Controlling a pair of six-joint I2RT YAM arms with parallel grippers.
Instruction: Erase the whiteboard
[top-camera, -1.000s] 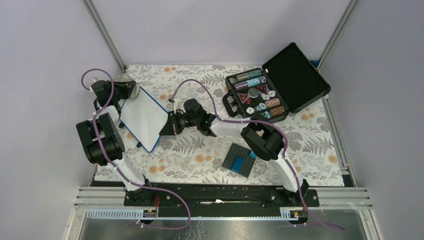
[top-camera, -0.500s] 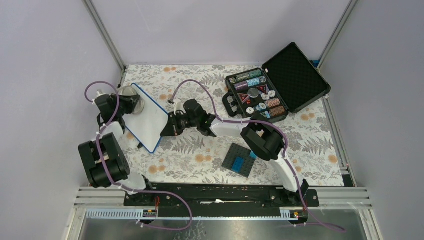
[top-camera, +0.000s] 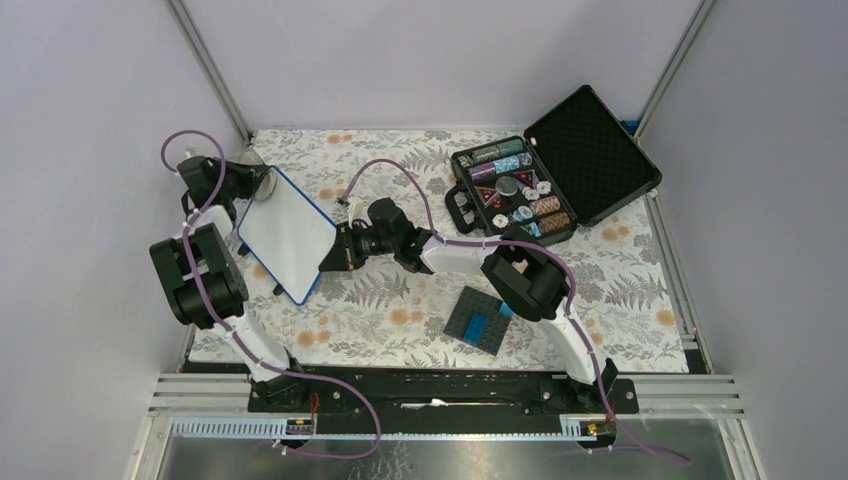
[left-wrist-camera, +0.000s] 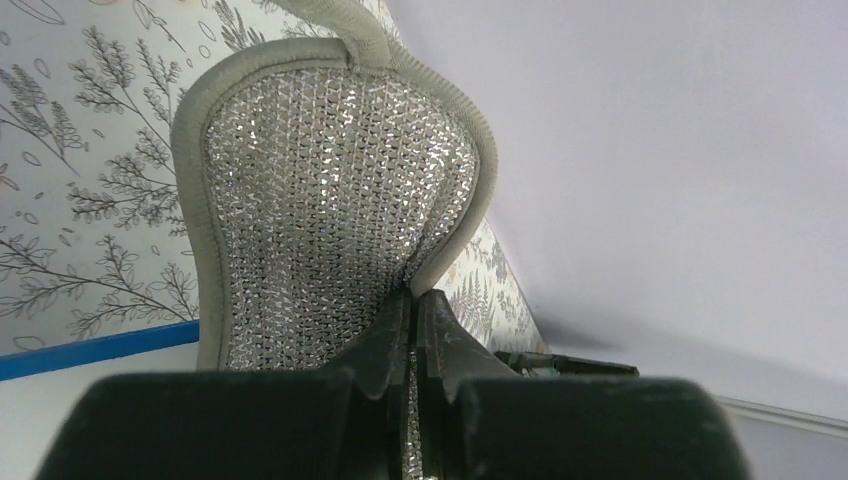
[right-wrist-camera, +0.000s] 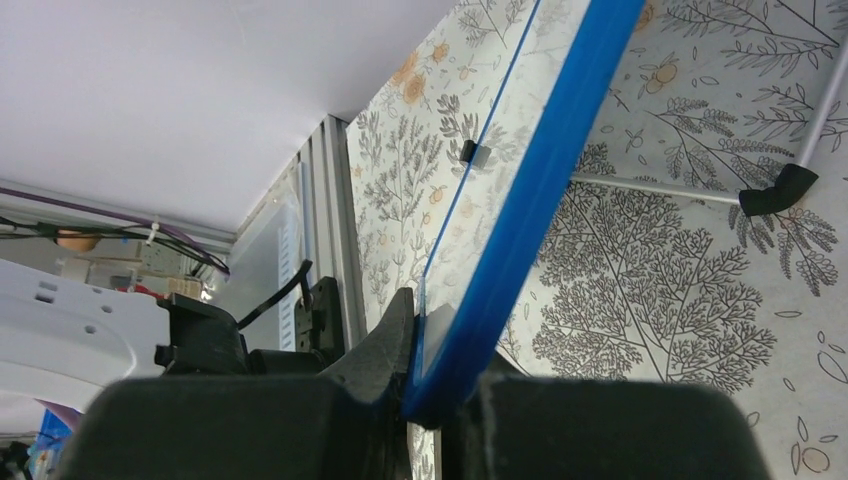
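Note:
The whiteboard (top-camera: 287, 233), white with a thin blue rim, is held tilted at the left of the table; its face shows no writing. My right gripper (top-camera: 330, 258) is shut on its right edge, and the blue rim (right-wrist-camera: 520, 225) runs between the jaws in the right wrist view. My left gripper (top-camera: 252, 183) is shut on a round silver mesh scrubbing pad (left-wrist-camera: 320, 210) with a grey border, held at the board's upper left corner. The board's blue rim (left-wrist-camera: 95, 350) shows just left of the pad in the left wrist view.
An open black case (top-camera: 555, 170) with poker chips stands at the back right. A dark grey studded plate (top-camera: 480, 320) with blue bricks lies near the front centre. A floral cloth (top-camera: 400, 300) covers the table. Walls stand close on the left.
My left gripper with the pad has swept down over the board's upper left part and back up to its top left corner. The right gripper and board have barely moved.

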